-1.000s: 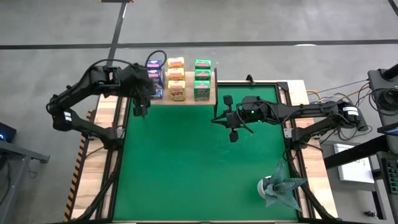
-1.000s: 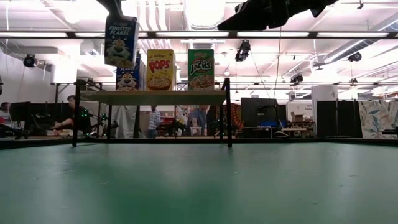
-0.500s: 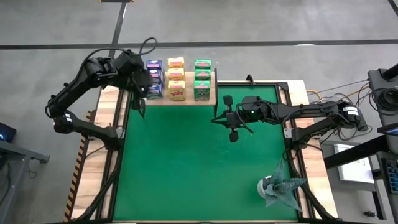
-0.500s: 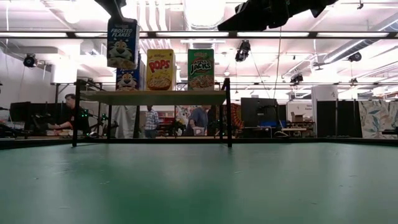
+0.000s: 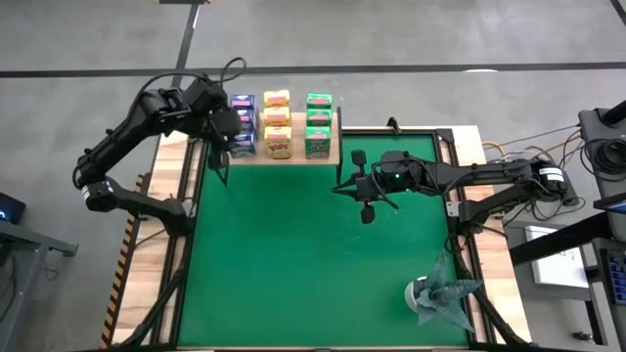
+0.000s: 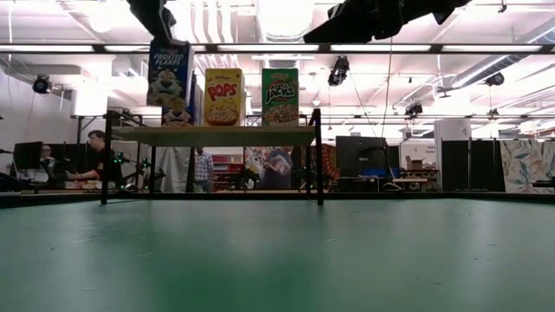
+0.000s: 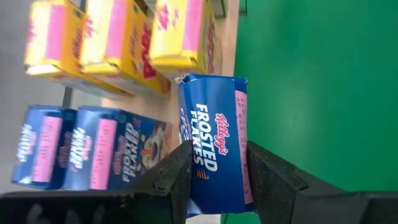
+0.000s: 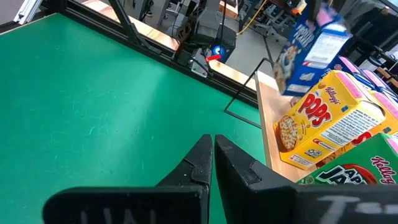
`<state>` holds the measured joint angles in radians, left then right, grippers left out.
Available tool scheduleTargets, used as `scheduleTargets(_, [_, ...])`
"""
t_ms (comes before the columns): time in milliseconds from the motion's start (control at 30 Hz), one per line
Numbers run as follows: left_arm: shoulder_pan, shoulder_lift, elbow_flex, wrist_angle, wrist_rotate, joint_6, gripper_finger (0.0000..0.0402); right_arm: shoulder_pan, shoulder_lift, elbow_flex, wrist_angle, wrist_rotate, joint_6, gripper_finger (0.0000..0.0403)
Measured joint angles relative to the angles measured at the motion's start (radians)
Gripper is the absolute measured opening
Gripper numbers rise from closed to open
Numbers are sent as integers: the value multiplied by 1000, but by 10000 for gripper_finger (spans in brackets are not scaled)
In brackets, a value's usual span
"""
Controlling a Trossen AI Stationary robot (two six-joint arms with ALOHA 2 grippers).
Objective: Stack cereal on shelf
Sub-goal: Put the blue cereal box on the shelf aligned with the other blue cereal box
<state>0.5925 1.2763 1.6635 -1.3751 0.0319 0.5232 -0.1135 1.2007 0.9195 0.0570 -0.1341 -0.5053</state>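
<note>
A wooden shelf (image 5: pixel 331 149) on black posts stands at the mat's far edge. On it stand blue (image 5: pixel 243 103), yellow (image 5: pixel 278 122) and green (image 5: pixel 318 122) cereal boxes in rows. My left gripper (image 7: pixel 217 152) is shut on another blue cereal box (image 6: pixel 169 74), which hangs by the shelf's left end, above the board (image 6: pixel 212 136). My right gripper (image 8: pixel 213 146) hovers shut over the mat, just right of the shelf's near right corner, holding nothing. My left gripper pinches the blue box between its two fingers, one on each of two opposite sides (image 7: pixel 198 177), at the box's upper end (image 6: pixel 167 43). The fingers come slanting down from above. The box hangs below them, nearly upright with a slight tilt, clear of the shelf board.
The green mat (image 5: pixel 293 264) stretches from the shelf to the near edge. A grey-green foil wad (image 5: pixel 440 293) lies near its right near corner. Black frame rails (image 5: pixel 186 225) run along the mat's sides. People (image 6: pixel 100 156) show in the room beyond the table.
My left gripper has carried the blue box toward the table's far edge, closer to the blue boxes on the shelf. The box has sunk a little toward the board and tilted slightly.
</note>
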Motion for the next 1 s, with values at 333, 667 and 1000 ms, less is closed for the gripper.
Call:
scheduleTargets(333, [49,-2,-100,54,-1,43,122,0,0,0,0,0,0,9])
scheduleTargets(667, [70,-2,-146,85,-3,28,122,0,0,0,0,0,-3,9])
scheduleTargets(1000, [70,-1,-146,104,-6,25,122,0,0,0,0,0,-4,9])
